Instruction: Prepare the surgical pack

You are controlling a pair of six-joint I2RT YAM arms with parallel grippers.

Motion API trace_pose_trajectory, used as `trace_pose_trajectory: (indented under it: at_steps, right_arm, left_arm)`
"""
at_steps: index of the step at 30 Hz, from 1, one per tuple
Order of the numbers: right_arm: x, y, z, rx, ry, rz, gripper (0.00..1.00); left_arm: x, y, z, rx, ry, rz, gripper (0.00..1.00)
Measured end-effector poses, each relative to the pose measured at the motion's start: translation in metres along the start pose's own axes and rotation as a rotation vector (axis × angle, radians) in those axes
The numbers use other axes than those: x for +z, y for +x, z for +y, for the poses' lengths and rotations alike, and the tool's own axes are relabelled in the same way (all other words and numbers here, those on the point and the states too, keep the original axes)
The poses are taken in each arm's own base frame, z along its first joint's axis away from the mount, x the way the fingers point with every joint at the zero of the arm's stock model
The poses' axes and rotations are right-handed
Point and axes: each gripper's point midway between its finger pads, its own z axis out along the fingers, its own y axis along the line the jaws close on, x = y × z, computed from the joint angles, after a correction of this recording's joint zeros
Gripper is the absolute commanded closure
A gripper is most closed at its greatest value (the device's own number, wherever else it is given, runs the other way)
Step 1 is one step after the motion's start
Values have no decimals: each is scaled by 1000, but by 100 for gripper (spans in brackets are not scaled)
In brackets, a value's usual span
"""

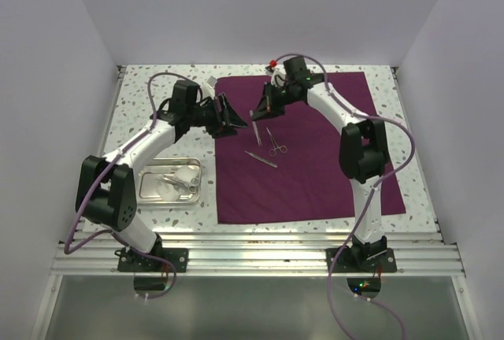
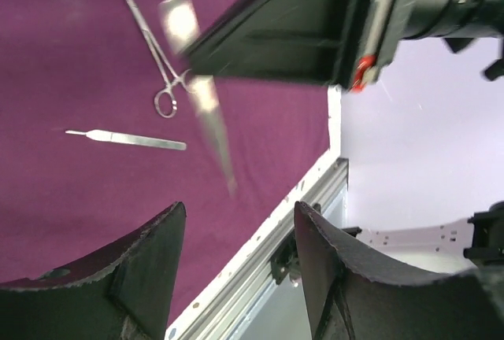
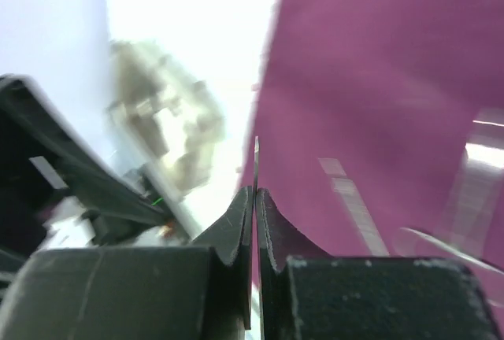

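At the lower left of the top view, the steel tray (image 1: 142,186) sits on the speckled tabletop (image 1: 394,88) just beside the left edge of the dark-purple cloth (image 1: 315,182), with silver instruments in it that are too small to name. Farther up, left of the cloth's middle, a straight silver instrument (image 1: 261,159) and ring-handled scissors (image 1: 276,143) lie near each other without touching. Beyond them, toward the cloth's upper left, the right claw (image 3: 254,198) is clamped on thin silver tweezers (image 1: 256,129) hanging tip-down above the cloth. The left claw (image 2: 236,238) hovers just to their left, its fingers spread apart and holding nothing.
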Motion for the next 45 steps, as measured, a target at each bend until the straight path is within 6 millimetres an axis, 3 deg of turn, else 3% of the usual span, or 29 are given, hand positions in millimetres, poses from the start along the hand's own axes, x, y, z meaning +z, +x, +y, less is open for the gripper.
trace_pose_trajectory:
  at_steps: [6, 9, 12, 21, 27, 32, 38, 41, 43, 44, 45]
  right_arm:
    - [29, 33, 66, -6, -203, 94, 100]
    - [32, 35, 78, 1, -245, 105, 100]
    - [29, 30, 80, 11, -259, 93, 100]
    - [24, 27, 75, 29, -269, 89, 100]
    - [24, 32, 79, 51, -293, 107, 100]
    - [24, 35, 88, 60, -324, 114, 100]
    - [26, 40, 106, 40, -361, 120, 100]
    - [29, 43, 110, 35, -366, 125, 100]
    - [29, 43, 109, 40, -361, 122, 74]
    - [30, 43, 108, 49, -353, 124, 56]
    - [30, 44, 107, 48, -347, 123, 47]
  left_arm:
    - [4, 7, -8, 5, 58, 19, 46]
    - [4, 7, -10, -4, 68, 23, 53]
    - [4, 9, -10, -11, 68, 30, 59]
    - [-16, 8, -6, 5, -32, -31, 52]
    - [-14, 14, 3, -19, -60, -11, 50]
    - [-8, 16, 10, -34, -72, 6, 55]
    - [-3, 18, 17, -60, -83, 22, 78]
    - [-3, 19, 19, -73, -92, 28, 97]
    - [-3, 19, 20, -80, -100, 25, 100]
    - [-3, 19, 23, -80, -111, 22, 100]
    - [-3, 19, 24, -85, -118, 23, 100]
